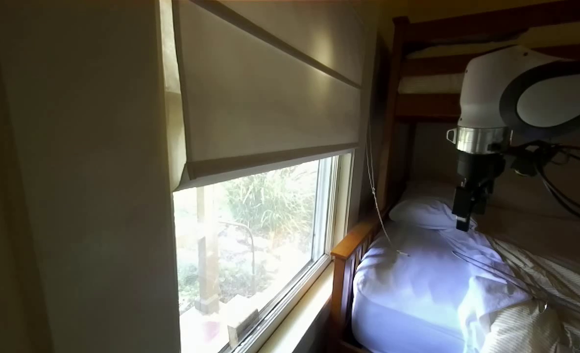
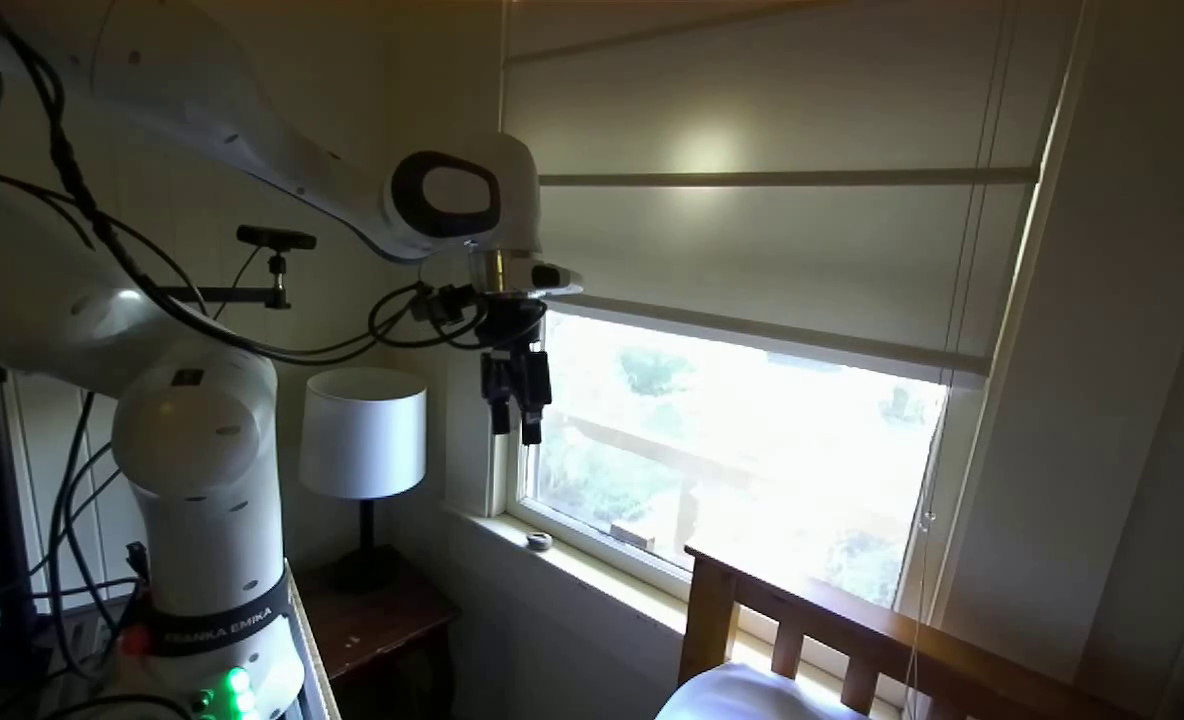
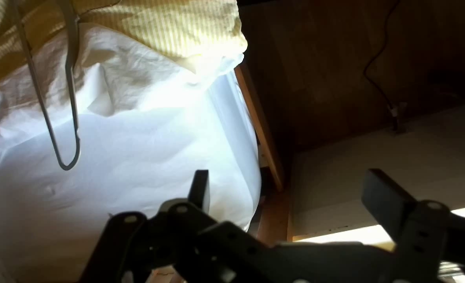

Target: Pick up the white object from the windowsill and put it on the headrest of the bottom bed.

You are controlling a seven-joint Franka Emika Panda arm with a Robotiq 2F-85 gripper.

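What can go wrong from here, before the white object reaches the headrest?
The small white object sits on a narrow windowsill, so a nudge might push it off. The headrest has a narrow top; the object could slip. The cord hanging near the headrest might catch the tool.

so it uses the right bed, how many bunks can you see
2: the upper bunk, at the upper right in an exterior view, and the bottom bed, below it. Others may be out of view.
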